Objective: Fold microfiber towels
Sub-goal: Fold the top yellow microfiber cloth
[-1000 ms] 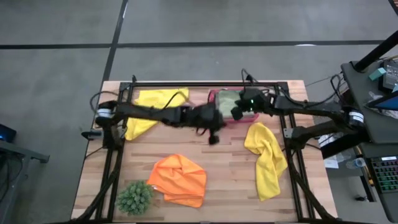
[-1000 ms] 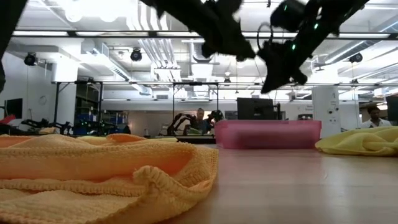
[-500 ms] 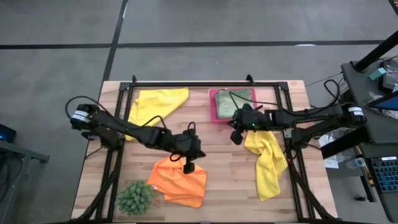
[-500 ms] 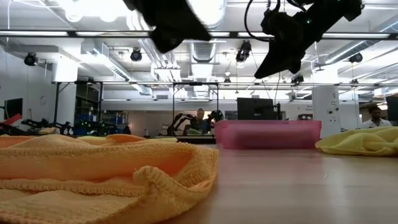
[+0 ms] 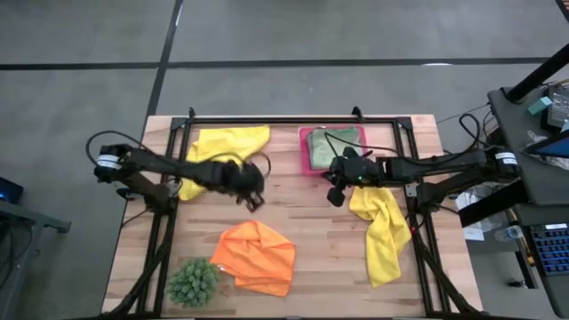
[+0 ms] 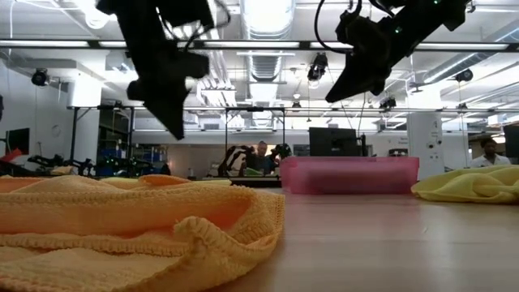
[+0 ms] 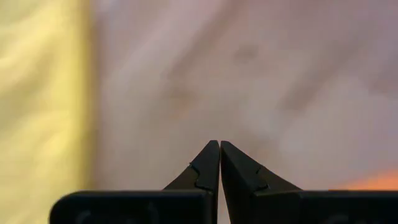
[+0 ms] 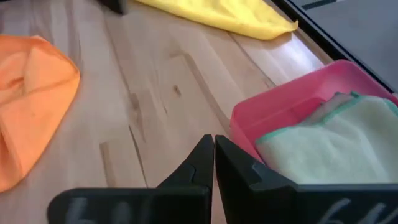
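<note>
Since a moment ago my left hand [image 5: 253,201], fingers together, swings from the orange towel [image 5: 256,256] toward ten o'clock, seemingly between towels, next needing a cloth edge.

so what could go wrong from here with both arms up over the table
Both grippers are shut and empty, so a descent onto a towel without opening would only push it. The left gripper hangs between the yellow towel and the orange towel, so its target is unclear. The right gripper sits beside the pink tray; a careless drop could clip its rim.
</note>
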Available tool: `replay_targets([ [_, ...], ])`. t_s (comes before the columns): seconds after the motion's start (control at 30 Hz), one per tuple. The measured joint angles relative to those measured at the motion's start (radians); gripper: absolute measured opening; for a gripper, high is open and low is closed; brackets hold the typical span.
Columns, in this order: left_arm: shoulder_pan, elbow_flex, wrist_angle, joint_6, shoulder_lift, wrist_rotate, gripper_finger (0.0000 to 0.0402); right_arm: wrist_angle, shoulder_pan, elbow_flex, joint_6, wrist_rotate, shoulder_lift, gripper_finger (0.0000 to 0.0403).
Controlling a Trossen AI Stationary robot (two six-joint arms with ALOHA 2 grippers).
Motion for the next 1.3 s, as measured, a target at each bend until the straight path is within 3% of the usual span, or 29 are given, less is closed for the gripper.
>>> replay_targets([
  [0.27, 0.375, -0.011, 0.005, 0.172, 0.004, -0.028, 0.0000, 0.055, -0.086, 0.000, -0.074, 0.066, 0.016, 0.0009],
  [0.47, 0.551, -0.014, 0.000, 0.132, 0.003, -0.021, 0.0000, 0.118, -0.200, 0.000, -0.100, 0.065, 0.015, 0.0009],
  [0.6, 0.628, -0.042, -0.004, 0.123, 0.002, 0.001, 0.0008, 0.194, -0.261, 0.000, -0.106, -0.021, 0.014, 0.0009],
  [0.83, 0.684, -0.105, -0.003, 0.152, 0.002, -0.054, 0.0090, 0.208, -0.270, -0.012, -0.285, -0.061, 0.089, 0.0009],
  [1.07, 0.796, -0.104, -0.002, 0.127, 0.006, -0.048, 0.0188, 0.256, -0.259, -0.011, -0.253, -0.059, 0.133, 0.0009],
  [1.3, 0.854, -0.133, 0.003, 0.106, 0.052, -0.040, 0.0219, 0.244, -0.229, -0.012, -0.251, -0.059, 0.130, 0.0009],
])
